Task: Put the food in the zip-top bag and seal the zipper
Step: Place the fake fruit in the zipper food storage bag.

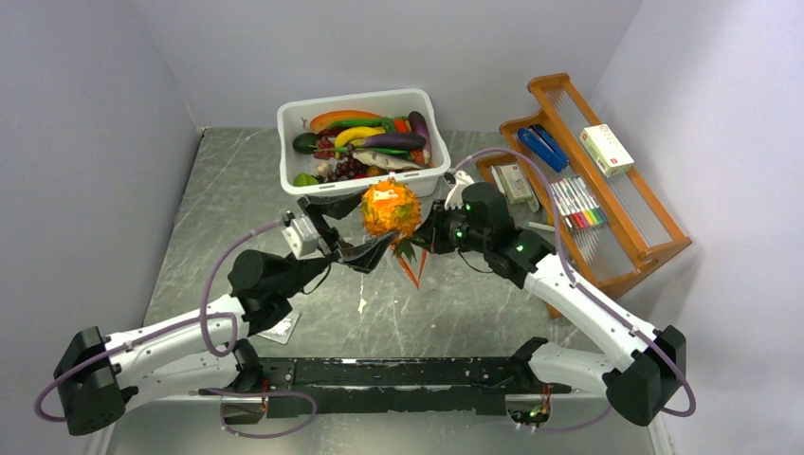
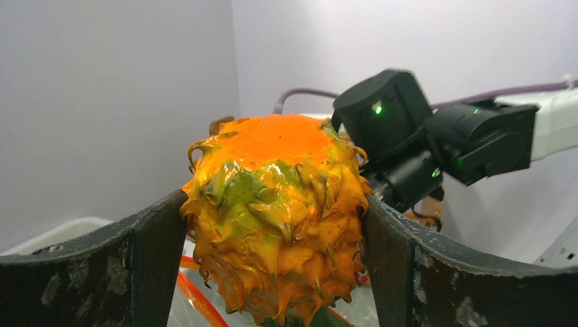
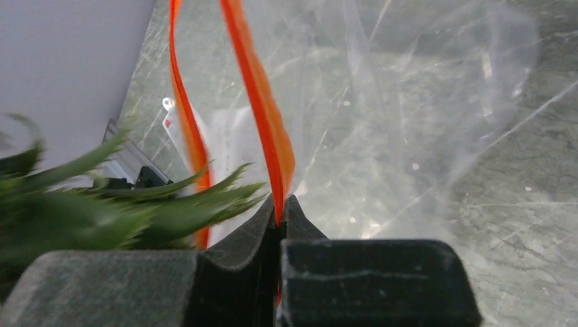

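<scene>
While the left gripper (image 2: 272, 221) holds its jaws wide, clamped on both flanks of the orange pineapple (image 2: 272, 163), the right gripper (image 3: 279, 208) is pressed tight together on the zipper (image 3: 262, 102), pinching one lip of the zip-top bag (image 3: 409, 136). The bag's mouth gapes, its two orange-red strips parted, clear film sagging toward the grey table (image 3: 531, 225). The pineapple hangs above that mouth, its spiky skin orange and yellow-green, with its green crown (image 3: 136, 208) pointing down beside the strips. Beyond, a white tub (image 1: 303, 118) holds more toy produce.
</scene>
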